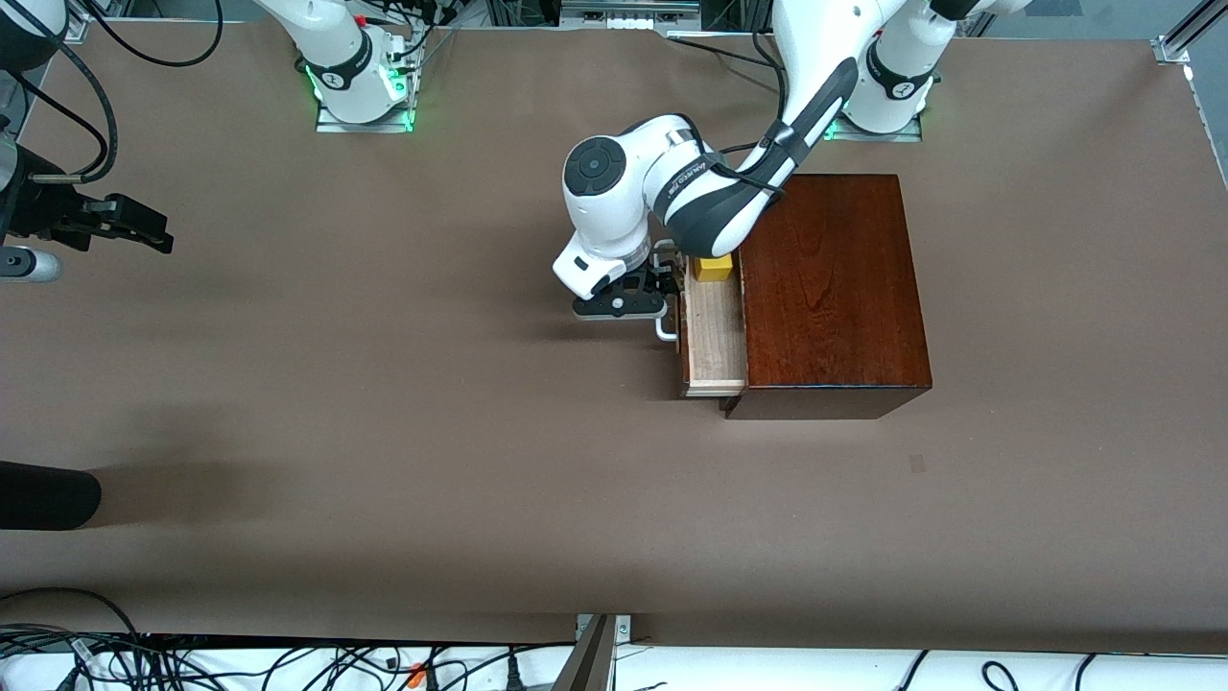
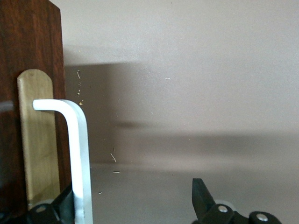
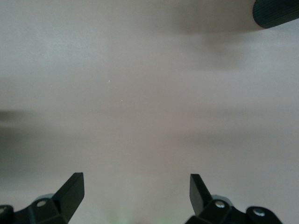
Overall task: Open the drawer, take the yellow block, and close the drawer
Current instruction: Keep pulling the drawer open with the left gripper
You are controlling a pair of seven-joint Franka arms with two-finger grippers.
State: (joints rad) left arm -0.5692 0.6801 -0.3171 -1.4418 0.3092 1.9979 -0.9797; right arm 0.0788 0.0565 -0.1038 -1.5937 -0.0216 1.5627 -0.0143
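Note:
The dark mahogany box (image 1: 830, 288) stands at the left arm's end of the table. Its drawer (image 1: 715, 336) is pulled partly out, showing the pale-wood tray. The yellow block (image 1: 713, 268) sits in the tray at the end farther from the front camera, partly under the left arm. The white handle (image 1: 665, 331) shows in the left wrist view (image 2: 79, 154) on the pale-wood strip on the drawer's front (image 2: 28, 70). My left gripper (image 1: 660, 288) (image 2: 134, 196) is open around the handle, which lies against one finger. My right gripper (image 1: 144, 230) (image 3: 135, 186) waits open and empty over the right arm's end of the table.
A black rounded object (image 1: 43, 494) lies at the table edge at the right arm's end, nearer to the front camera; it also shows in the right wrist view (image 3: 275, 11). Cables run along the table's front edge (image 1: 288, 662).

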